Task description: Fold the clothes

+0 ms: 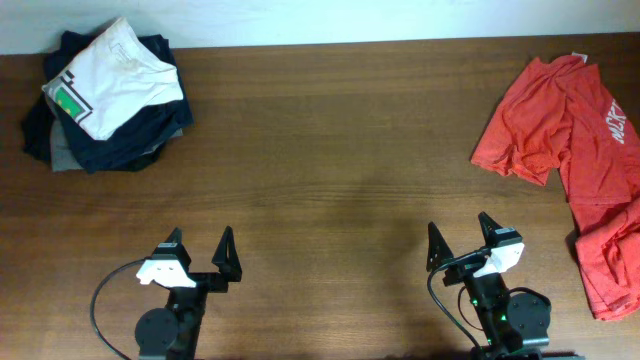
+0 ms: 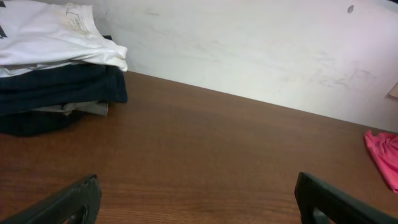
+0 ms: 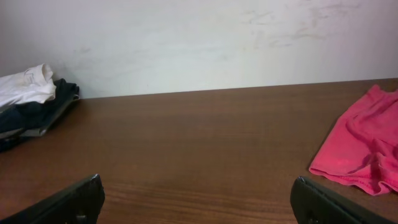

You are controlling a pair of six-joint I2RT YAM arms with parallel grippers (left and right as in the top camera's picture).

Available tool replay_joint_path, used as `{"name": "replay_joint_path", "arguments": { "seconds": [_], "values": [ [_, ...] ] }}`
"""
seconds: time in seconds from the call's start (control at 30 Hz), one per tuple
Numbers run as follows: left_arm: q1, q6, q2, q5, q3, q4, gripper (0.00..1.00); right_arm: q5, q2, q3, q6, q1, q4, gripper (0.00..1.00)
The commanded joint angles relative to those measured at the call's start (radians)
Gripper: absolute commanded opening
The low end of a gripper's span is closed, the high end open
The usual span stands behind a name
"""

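An orange-red T-shirt (image 1: pixel 560 120) with white lettering lies crumpled at the table's far right. A second orange-red garment (image 1: pixel 610 255) lies bunched below it at the right edge. The red cloth also shows in the right wrist view (image 3: pixel 364 146) and at the edge of the left wrist view (image 2: pixel 385 155). My left gripper (image 1: pixel 198 250) is open and empty near the front edge, left of centre. My right gripper (image 1: pixel 462 240) is open and empty near the front edge, left of the red clothes.
A pile of folded clothes sits at the back left: a white shirt with a green patch (image 1: pixel 110 75) on top of dark navy garments (image 1: pixel 130 140). The pile also shows in the left wrist view (image 2: pixel 50 68) and right wrist view (image 3: pixel 31 106). A white wall (image 3: pixel 199 37) backs the wooden table (image 1: pixel 330 180).
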Motion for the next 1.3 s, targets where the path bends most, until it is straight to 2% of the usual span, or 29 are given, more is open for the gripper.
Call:
{"name": "replay_joint_path", "arguments": {
  "seconds": [0.0, 0.03, 0.07, 0.1, 0.13, 0.2, 0.27, 0.3, 0.4, 0.47, 0.53, 0.6, 0.67, 0.8, 0.9, 1.0, 1.07, 1.17, 1.27],
  "values": [
    [0.002, 0.009, -0.005, -0.008, -0.005, -0.005, 0.99, 0.001, 0.002, -0.005, 0.013, 0.007, 0.019, 0.99],
    [0.002, 0.009, -0.005, -0.008, -0.005, -0.005, 0.99, -0.032, 0.002, -0.005, 0.08, 0.007, 0.05, 0.99],
    [0.002, 0.009, -0.005, -0.008, -0.005, -0.005, 0.99, -0.173, 0.002, -0.005, 0.251, 0.007, 0.061, 0.99],
    [0.002, 0.009, -0.005, -0.008, -0.005, -0.005, 0.99, -0.404, 0.002, -0.005, 0.46, 0.007, 0.035, 0.99],
    [0.002, 0.008, -0.005, -0.008, -0.005, -0.005, 0.99, -0.485, 0.002, -0.005, 0.491, 0.007, 0.016, 0.99],
    [0.002, 0.008, -0.005, -0.008, -0.005, -0.005, 0.99, -0.503, 0.002, -0.005, 0.497, 0.007, 0.023, 0.99],
    [0.002, 0.008, -0.005, -0.008, -0.005, -0.005, 0.99, -0.521, 0.002, -0.005, 0.593, 0.007, 0.186, 0.99],
    [0.002, 0.008, -0.005, -0.008, -0.005, -0.005, 0.99, -0.513, 0.002, 0.008, 0.591, 0.007, 0.257, 0.99],
    [0.002, 0.008, -0.005, -0.008, -0.005, -0.005, 0.99, -0.323, 0.033, 0.132, 0.501, 0.006, 0.207, 0.99],
    [0.002, 0.008, -0.005, -0.008, -0.005, -0.005, 0.99, -0.174, 0.134, 0.273, 0.358, 0.006, 0.108, 0.99],
    [0.002, 0.009, -0.005, -0.008, -0.005, -0.005, 0.99, 0.069, 0.377, 0.529, 0.174, 0.005, -0.051, 0.99],
    [0.002, 0.009, -0.005, -0.008, -0.005, -0.005, 0.99, 0.238, 0.568, 0.722, 0.105, 0.005, -0.155, 0.99],
    [0.002, 0.008, -0.005, -0.008, -0.005, -0.005, 0.99, 0.344, 0.832, 0.978, 0.005, 0.004, -0.293, 0.99],
    [0.002, 0.008, -0.005, -0.008, -0.005, -0.005, 0.99, 0.346, 1.273, 1.365, -0.02, -0.066, -0.575, 0.99],
    [0.002, 0.008, -0.005, -0.008, -0.005, -0.005, 0.99, 0.282, 1.625, 1.557, -0.119, -0.108, -0.715, 0.99],
    [0.002, 0.008, -0.005, -0.008, -0.005, -0.005, 0.99, 0.259, 1.826, 1.585, -0.121, -0.138, -0.694, 0.97],
    [0.002, 0.009, -0.005, -0.008, -0.005, -0.005, 0.99, 0.201, 1.941, 1.585, -0.121, -0.181, -0.682, 0.73],
    [0.002, 0.009, -0.005, -0.008, -0.005, -0.005, 0.99, 0.089, 2.047, 1.585, -0.121, -0.251, -0.676, 0.73],
    [0.002, 0.008, -0.005, -0.008, -0.005, -0.005, 0.99, 0.082, 2.122, 1.584, -0.121, -0.272, -0.685, 0.73]
  ]
}}
